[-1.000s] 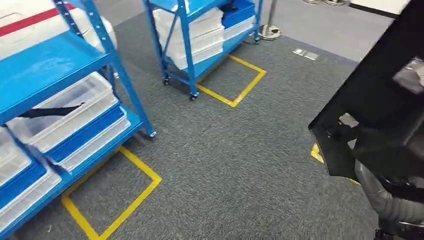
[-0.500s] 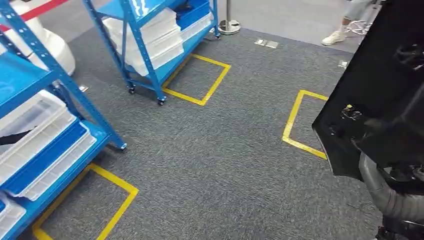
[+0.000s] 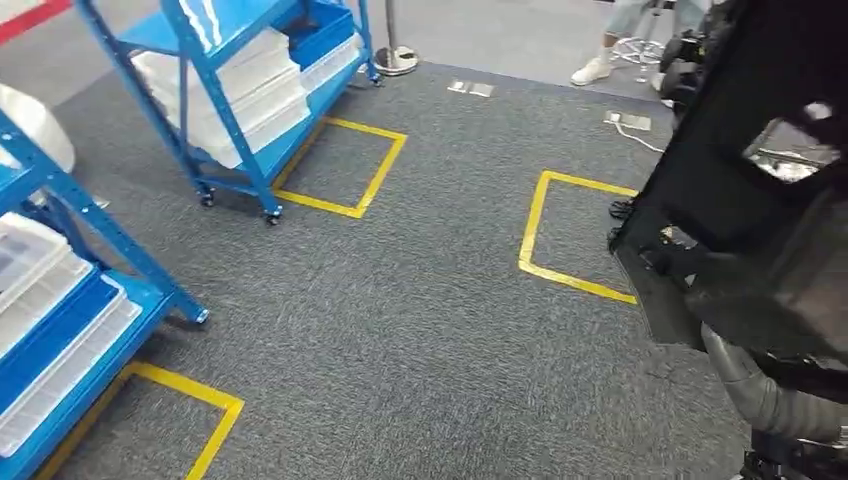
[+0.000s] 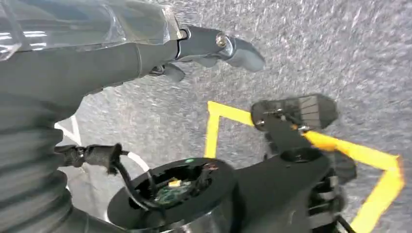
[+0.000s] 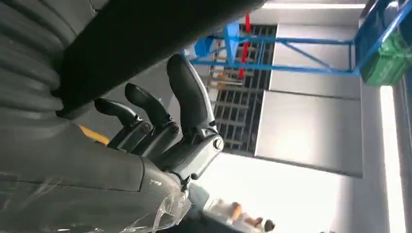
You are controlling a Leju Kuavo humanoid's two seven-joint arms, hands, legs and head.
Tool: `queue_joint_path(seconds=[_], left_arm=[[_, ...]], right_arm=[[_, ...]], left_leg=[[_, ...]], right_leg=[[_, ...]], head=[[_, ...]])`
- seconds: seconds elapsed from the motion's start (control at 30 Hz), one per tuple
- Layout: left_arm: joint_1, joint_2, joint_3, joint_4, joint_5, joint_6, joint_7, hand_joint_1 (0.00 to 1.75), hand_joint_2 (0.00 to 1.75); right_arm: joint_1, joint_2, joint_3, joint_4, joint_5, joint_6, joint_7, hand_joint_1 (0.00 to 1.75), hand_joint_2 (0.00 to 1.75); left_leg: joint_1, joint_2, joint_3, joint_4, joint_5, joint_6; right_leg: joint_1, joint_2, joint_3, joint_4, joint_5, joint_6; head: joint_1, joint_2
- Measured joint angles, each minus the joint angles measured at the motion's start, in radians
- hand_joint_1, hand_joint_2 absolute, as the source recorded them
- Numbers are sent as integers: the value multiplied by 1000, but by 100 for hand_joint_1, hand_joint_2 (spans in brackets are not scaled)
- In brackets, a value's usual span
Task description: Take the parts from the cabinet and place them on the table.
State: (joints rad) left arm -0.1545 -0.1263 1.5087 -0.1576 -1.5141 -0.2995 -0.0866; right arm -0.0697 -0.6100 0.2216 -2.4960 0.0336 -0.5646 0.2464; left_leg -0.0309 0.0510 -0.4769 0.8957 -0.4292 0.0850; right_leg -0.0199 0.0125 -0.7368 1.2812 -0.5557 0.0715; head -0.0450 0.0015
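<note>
I see speckled grey carpet [image 3: 420, 330], yellow tape squares [image 3: 340, 165], blue racks [image 3: 215, 85], white and blue bins [image 3: 45, 330], a black part [image 3: 740, 170].

no legible text, labels, brands or numbers anywhere; only markings are plain yellow tape squares [image 3: 345, 165] on the grey carpet [image 3: 420, 330], and a white mark on a blue rack [image 3: 210, 20] is too blurred to read.

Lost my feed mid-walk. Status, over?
Right hand gripping large black part. Left hand hanging, grip unclear. Blue racks off left. Person's feet ahead, beyond yellow floor squares.
</note>
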Motion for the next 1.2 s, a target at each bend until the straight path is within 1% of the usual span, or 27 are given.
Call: queue_joint_path(seconds=[0.03,0.1,0.13,0.17,0.2,0.3,0.33,0.37,0.4,0.47,0.5,0.53,0.6,0.63,0.67,0.7,0.8,0.83,0.87,0.9,0.97,1.0,1.03,1.1,1.13,1.17,1.2], left_arm=[[0,0,0,0,0,0,5,0,175],[-2,0,1,0,0,0,14,0,175],[-3,0,2,0,1,0,18,0,175],[-3,8,3,-1,1,0,21,0,175],[-4,7,4,-1,2,0,22,0,175],[-8,7,4,-1,2,0,19,0,175],[-10,7,5,-1,2,0,16,0,175],[-12,7,5,-1,3,0,13,0,175],[-11,7,5,-1,3,0,8,0,175],[-5,7,5,-1,3,0,2,0,175],[-3,7,5,-1,3,0,0,0,175],[-3,7,5,-1,3,0,-3,0,175],[-3,6,5,-1,2,0,-3,0,175],[-3,7,5,-1,2,0,-2,0,175],[-4,7,5,-1,2,0,0,0,175],[-4,8,5,-1,2,0,6,0,175],[-4,7,5,-1,3,-3,12,0,175],[-6,5,5,-1,3,-2,12,0,175],[-10,5,5,-1,4,0,13,0,175],[-10,5,5,-1,5,2,13,0,175],[-3,5,5,-1,5,3,22,0,175],[1,5,5,-1,5,3,24,0,175],[2,5,5,-1,5,3,24,0,175],[1,5,5,-1,5,3,24,0,175],[0,5,5,-1,4,3,24,0,175],[-1,5,5,-1,4,3,22,0,175],[-2,9,5,-2,4,3,20,0,175]], right_arm=[[-6,2,6,3,2,7,-2,175,175],[-19,5,18,8,14,14,-10,175,175],[-26,6,24,8,21,15,-12,175,175],[-32,10,30,10,25,15,-12,175,175],[-35,11,34,11,29,15,-12,175,175],[-33,13,42,12,31,8,-10,175,175],[-34,13,45,12,31,7,-9,175,175],[-35,13,46,11,31,5,-9,175,175],[-35,13,47,12,30,5,-8,175,175],[-36,13,50,12,29,5,-9,175,175],[-36,13,53,12,27,5,-8,175,175],[-35,13,55,12,27,5,-8,175,175],[-34,13,56,11,26,4,-7,175,175],[-34,13,57,11,26,3,-6,175,175],[-33,13,59,10,26,2,-5,175,175],[-32,13,60,10,26,2,-5,175,175],[-25,13,61,7,23,2,-4,175,175],[-24,12,61,5,24,3,-4,175,175],[-26,13,63,5,24,5,-5,175,175],[-29,12,64,5,25,6,-5,175,175],[-32,13,68,5,29,13,-7,175,175],[-31,15,72,7,29,16,-8,175,175],[-31,17,75,7,29,16,-9,175,175],[-32,18,79,7,30,16,-12,175,175],[-33,18,82,7,30,16,-12,175,175],[-33,18,84,7,30,16,-13,175,175],[-36,19,86,7,29,16,-12,175,175]], left_leg=[[2,13,0,0,-1,-2],[11,37,1,8,-9,-14],[13,47,1,19,-17,-24],[6,54,-6,26,-26,-33],[5,65,-4,37,-35,-40],[9,92,-1,37,-39,-46],[14,77,-2,49,-49,-52],[20,16,-18,88,-85,-58],[22,-19,-51,165,-134,-61],[22,-39,-132,343,-213,-60],[21,-41,-157,393,-224,-55],[20,-42,-156,387,-209,-48],[13,-54,-87,242,-124,-30],[8,-75,-39,140,-77,-22],[3,-133,-2,56,-50,-13],[2,-135,-3,50,-50,-11],[-7,-102,-2,43,-41,-8],[6,-86,-2,21,-25,-6],[3,-73,3,15,-18,-4],[3,-60,0,14,-14,2],[2,-31,-4,14,-14,1],[2,-14,-7,16,-14,1],[3,1,-8,16,-14,1],[8,27,-8,18,-17,-4],[12,38,-6,23,-21,-10],[10,50,-6,32,-28,-20],[2,57,-9,38,-35,-27]], right_leg=[[-5,-5,12,-22,20,6],[-16,-30,106,-189,101,23],[-22,-69,163,-289,134,33],[-12,-93,169,-302,118,30],[-15,-74,166,-308,125,6],[-9,-40,157,-304,125,-19],[-11,-29,156,-305,129,-26],[-10,-23,153,-305,132,-31],[-9,-14,149,-305,136,-37],[-4,13,140,-305,140,-43],[-1,27,136,-305,142,-46],[2,43,135,-305,145,-46],[4,72,135,-305,149,-46],[4,87,136,-305,152,-45],[-1,96,133,-306,155,-43],[1,105,131,-306,160,-36],[-5,145,123,-315,173,-17],[1,153,120,-312,175,-13],[7,86,105,-286,149,-19],[8,39,79,-226,101,-17],[8,7,17,-64,16,-10],[5,2,-5,-2,-5,-5],[1,-2,-2,6,0,-2],[-6,-17,80,-121,62,9],[-9,-40,143,-227,102,16],[-10,-93,186,-315,111,24],[-2,-93,187,-315,113,10]], head=[[0,0],[0,0],[0,0],[3,0],[0,0],[-1,0],[-1,0],[-2,0],[-2,0],[-3,0],[-3,0],[-3,0],[-3,0],[-3,0],[-3,0],[-3,0],[-3,0],[-1,0],[-1,0],[3,0],[4,0],[5,0],[4,0],[4,0],[4,0],[5,0],[5,0]])
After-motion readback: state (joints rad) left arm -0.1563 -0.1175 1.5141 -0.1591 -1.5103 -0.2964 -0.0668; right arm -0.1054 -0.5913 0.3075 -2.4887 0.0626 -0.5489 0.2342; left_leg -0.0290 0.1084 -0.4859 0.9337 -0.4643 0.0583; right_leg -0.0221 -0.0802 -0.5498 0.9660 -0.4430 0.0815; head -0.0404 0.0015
